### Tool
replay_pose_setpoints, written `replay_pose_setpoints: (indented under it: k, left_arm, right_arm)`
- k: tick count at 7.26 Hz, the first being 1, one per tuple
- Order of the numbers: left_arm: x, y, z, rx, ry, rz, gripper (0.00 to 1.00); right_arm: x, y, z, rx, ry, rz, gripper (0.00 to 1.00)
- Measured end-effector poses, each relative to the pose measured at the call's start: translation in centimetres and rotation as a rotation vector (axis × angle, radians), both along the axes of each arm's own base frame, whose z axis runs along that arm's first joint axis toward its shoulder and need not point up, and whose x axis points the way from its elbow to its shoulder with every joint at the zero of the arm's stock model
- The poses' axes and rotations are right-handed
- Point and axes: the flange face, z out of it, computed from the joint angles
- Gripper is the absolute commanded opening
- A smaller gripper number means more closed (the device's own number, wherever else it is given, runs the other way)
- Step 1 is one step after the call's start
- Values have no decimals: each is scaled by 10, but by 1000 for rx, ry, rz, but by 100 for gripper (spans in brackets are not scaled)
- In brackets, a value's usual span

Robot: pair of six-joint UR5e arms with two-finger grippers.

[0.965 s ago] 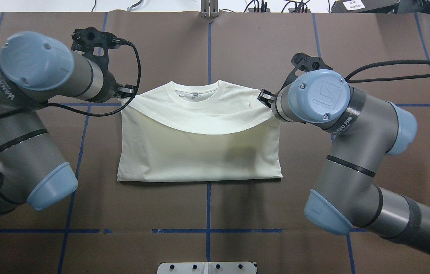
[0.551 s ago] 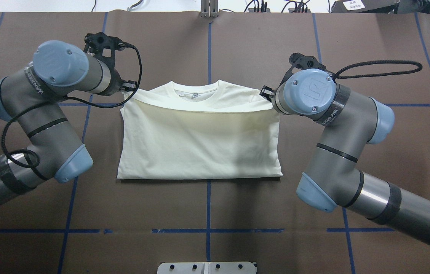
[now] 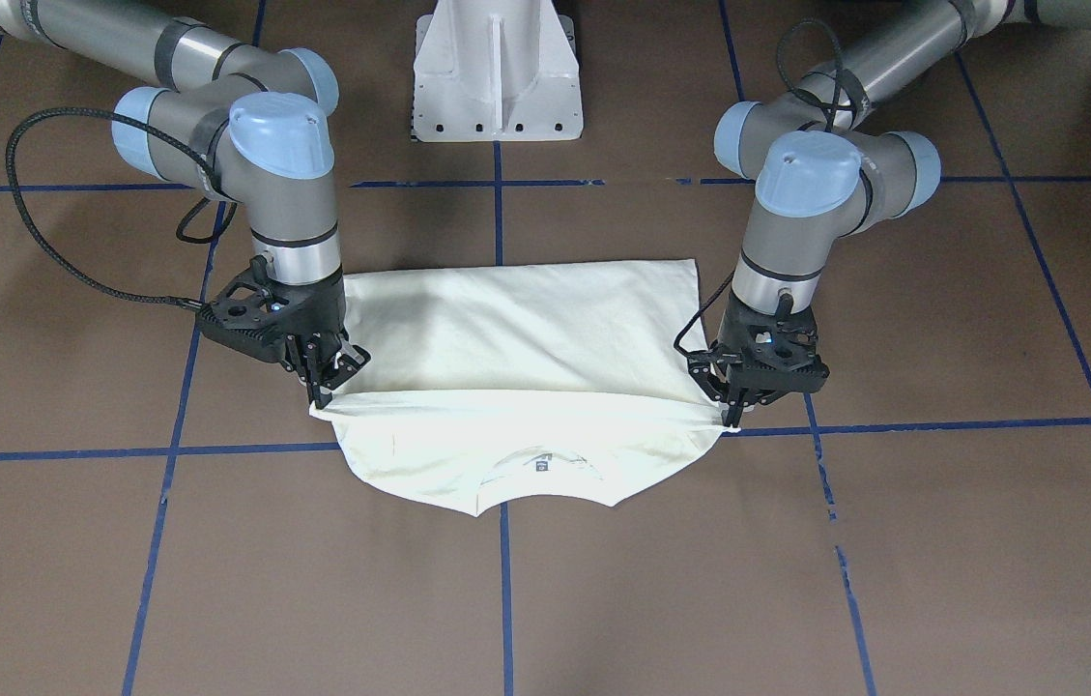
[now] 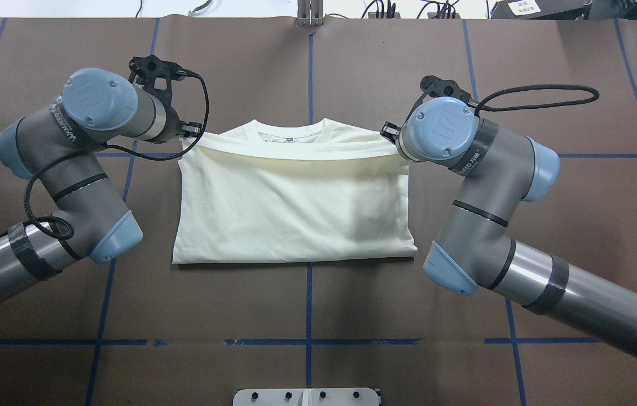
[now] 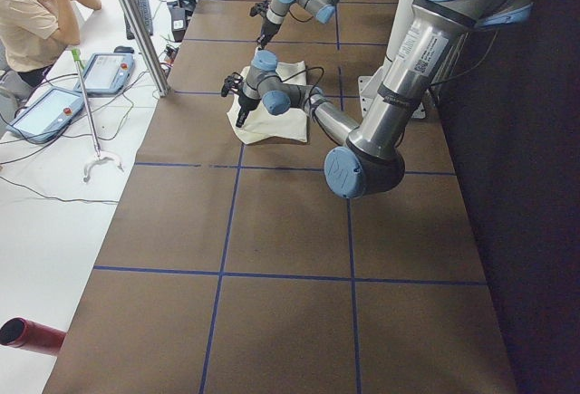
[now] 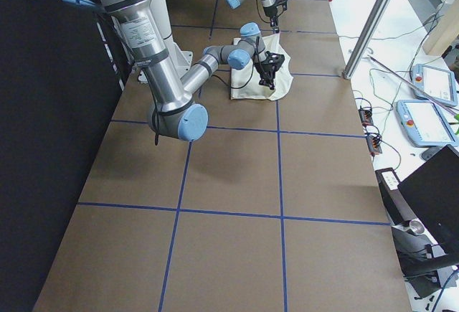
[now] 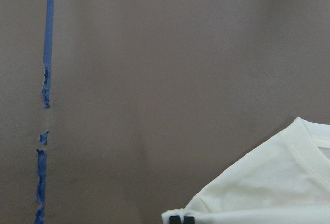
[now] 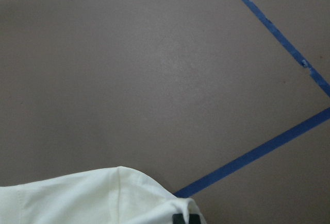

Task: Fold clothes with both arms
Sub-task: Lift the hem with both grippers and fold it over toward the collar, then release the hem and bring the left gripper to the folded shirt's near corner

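Starting at the robot's end: the white pedestal base (image 3: 497, 77) sits at the edge of the brown table (image 4: 307, 304), which is gridded with blue tape lines (image 4: 308, 361). Just past that, dead centre, is the cream T-shirt (image 4: 295, 208). It's doubled over with the fold nearest the robot, plain pale side up, straddling the middle tape line.

The left arm (image 4: 70, 169) and right arm (image 4: 482, 186) curl in from either side, wrists pointing down at the far corners of the top layer. The left gripper (image 3: 732, 416) is pinched on its corner of that layer, and the right gripper (image 3: 321, 391) is pinched on the opposite corner. The edge runs pretty much straight between them. It looks lifted a touch, with a shadowed band under it.

Beyond that edge the collar (image 4: 290, 135) and shoulders of the bottom layer stick out flat on the table. The wrist cams only show a bit of cream fabric by a black fingertip, then brown top and tape.
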Motion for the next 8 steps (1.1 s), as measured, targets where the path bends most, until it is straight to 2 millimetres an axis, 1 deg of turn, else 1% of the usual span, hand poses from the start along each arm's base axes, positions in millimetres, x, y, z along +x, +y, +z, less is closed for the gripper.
replay_pose_setpoints:
  k: [1,2,3,4,5,6,7,8]
  left_arm:
    - [2,1,-3,2,3,2,0]
    - [3,1,-4,3,5,5,97]
    - [4,2,-3,8,3,9,100]
    - [2,3,-3,36,-1,31,100]
    - [0,5,-6,84,-7,65,100]
    - [-5,10,-10,119,-4,95,100]
    - [-15,23,-8,130,11,120,100]
    - [-29,43,0,131,28,139,100]
  right_arm:
    - [-6,-5,-4,-1,2,0,2]
    - [-10,-8,-3,-5,8,1,99]
    - [-13,-10,1,-10,17,-1,100]
    - [-12,-13,4,-2,28,-12,100]
    - [-3,-20,2,20,39,-42,100]
    - [14,-31,-2,40,42,-82,100]
    - [28,-41,-3,48,34,-113,100]
    - [37,-45,0,61,20,-129,100]
